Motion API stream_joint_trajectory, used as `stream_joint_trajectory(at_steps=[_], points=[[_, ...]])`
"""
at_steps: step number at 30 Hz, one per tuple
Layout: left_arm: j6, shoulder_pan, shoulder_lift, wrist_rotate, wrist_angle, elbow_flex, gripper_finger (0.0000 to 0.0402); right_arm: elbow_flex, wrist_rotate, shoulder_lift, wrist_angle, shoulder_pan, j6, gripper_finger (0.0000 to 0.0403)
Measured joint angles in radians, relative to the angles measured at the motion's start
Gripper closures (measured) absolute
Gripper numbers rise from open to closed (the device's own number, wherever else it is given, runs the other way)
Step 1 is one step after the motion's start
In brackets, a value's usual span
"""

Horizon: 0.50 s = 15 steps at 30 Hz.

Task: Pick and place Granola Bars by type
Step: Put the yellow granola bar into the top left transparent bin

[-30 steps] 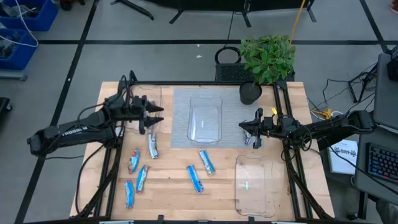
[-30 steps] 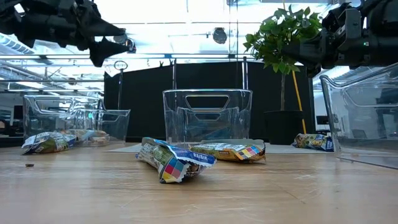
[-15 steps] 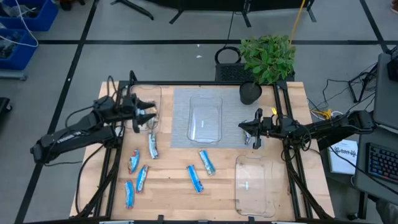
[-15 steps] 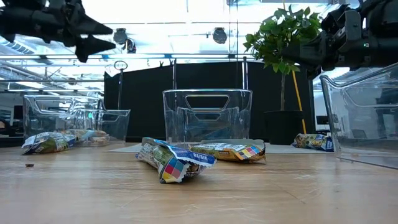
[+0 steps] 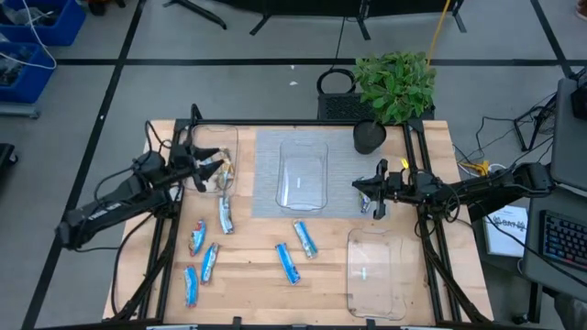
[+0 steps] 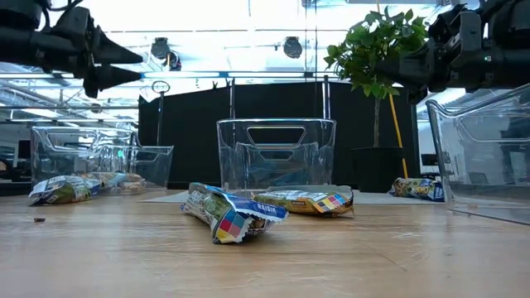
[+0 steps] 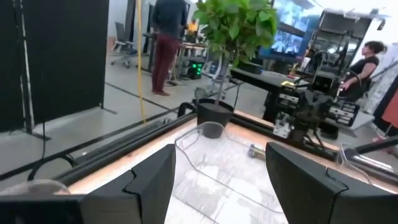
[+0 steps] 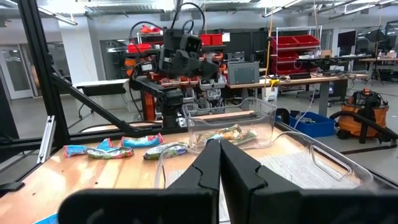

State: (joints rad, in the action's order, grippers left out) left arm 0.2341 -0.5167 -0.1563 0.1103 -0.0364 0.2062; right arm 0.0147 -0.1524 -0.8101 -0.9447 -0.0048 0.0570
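Note:
Several blue-wrapped granola bars (image 5: 288,262) lie flat on the wooden table's near half, with a silver-grey one (image 5: 224,215) beside them. Tan bars (image 5: 223,177) lie in the clear tray (image 5: 207,137) at the far left. My left gripper (image 5: 218,166) hovers open and level above that tray, holding nothing. My right gripper (image 5: 358,188) is shut and empty. It hangs at the right of the grey mat, with one more bar (image 5: 367,205) on the table just below it.
An empty clear tray (image 5: 303,174) stands on the grey mat (image 5: 266,197) at the middle. Another clear tray (image 5: 374,272) sits near the right front. A potted plant (image 5: 394,87) stands at the far edge. Black frame rails run along both sides.
My left gripper has drawn back toward the table's left edge and sunk a little, tipping to level, its fingers still open and empty. The bars and trays have not moved.

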Motion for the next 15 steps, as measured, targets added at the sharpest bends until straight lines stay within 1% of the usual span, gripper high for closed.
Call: stream_joint_trajectory(at_steps=[8,13,15], points=[[-0.024,0.0,0.083,-0.048,0.0,-0.018,0.0149,0.0,0.0,0.0,0.013,0.0,0.003,0.0399],[-0.026,0.0,0.139,-0.137,-0.099,-0.018,0.0149,0.0,0.0,0.0,0.014,0.0,0.007,0.0399],[-0.022,0.0,0.153,-0.139,-0.112,-0.018,0.0149,0.0,0.0,0.0,0.014,0.0,0.007,0.0399]])
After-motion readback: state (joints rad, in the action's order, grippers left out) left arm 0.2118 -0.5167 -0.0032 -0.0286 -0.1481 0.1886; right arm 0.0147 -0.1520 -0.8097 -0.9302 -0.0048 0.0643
